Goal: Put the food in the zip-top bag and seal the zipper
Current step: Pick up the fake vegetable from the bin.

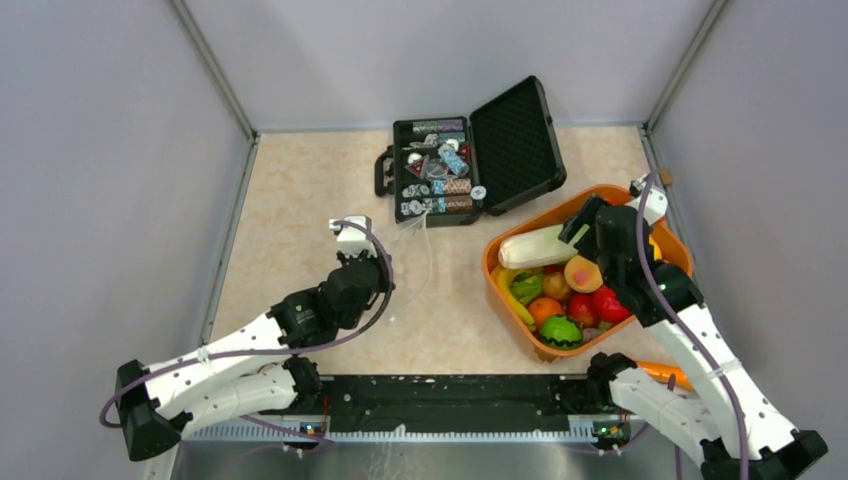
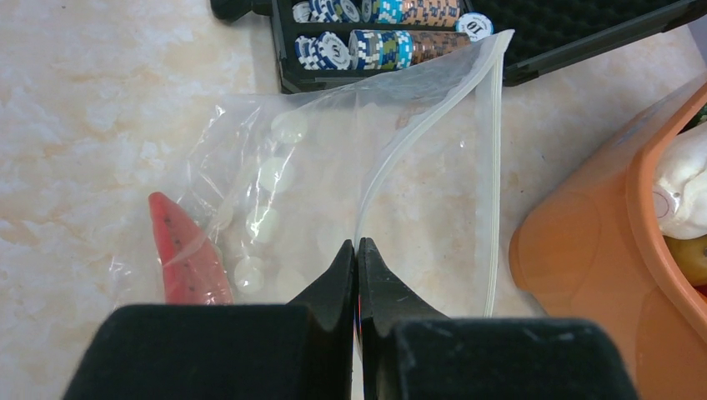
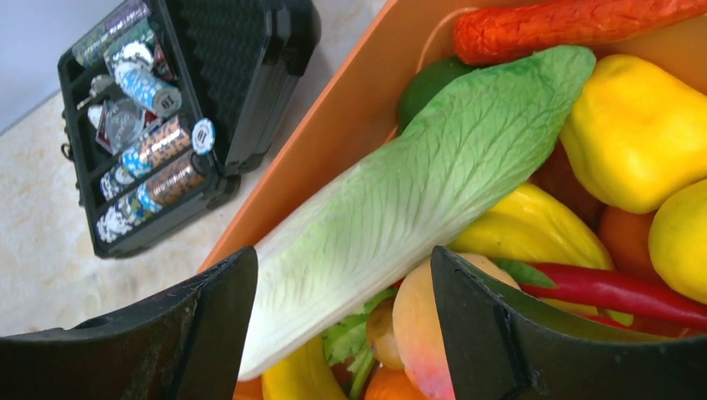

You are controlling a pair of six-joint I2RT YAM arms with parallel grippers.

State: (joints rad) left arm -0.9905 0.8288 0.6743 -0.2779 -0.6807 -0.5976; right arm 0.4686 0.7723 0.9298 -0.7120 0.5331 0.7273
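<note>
The zip-top bag (image 2: 317, 167) hangs from my left gripper with its mouth open toward the orange tub. A red watermelon slice (image 2: 188, 258) lies inside it. My left gripper (image 2: 357, 243) is shut on one lip of the zipper (image 2: 496, 183), and it also shows in the top view (image 1: 383, 272). My right gripper (image 3: 342, 254) is open and low over the food in the tub, straddling a pale green lettuce leaf (image 3: 417, 175) with a peach (image 3: 421, 333) by its right finger. A yellow pepper (image 3: 638, 133) lies further in. From above, the right gripper (image 1: 588, 228) is at the leaf (image 1: 535, 247).
The orange tub (image 1: 490, 265) holds several toy fruits and vegetables at the right. An open black case (image 1: 470, 160) of poker chips stands at the back, close to the bag's far corner. An orange piece (image 1: 665, 372) lies by the right arm's base.
</note>
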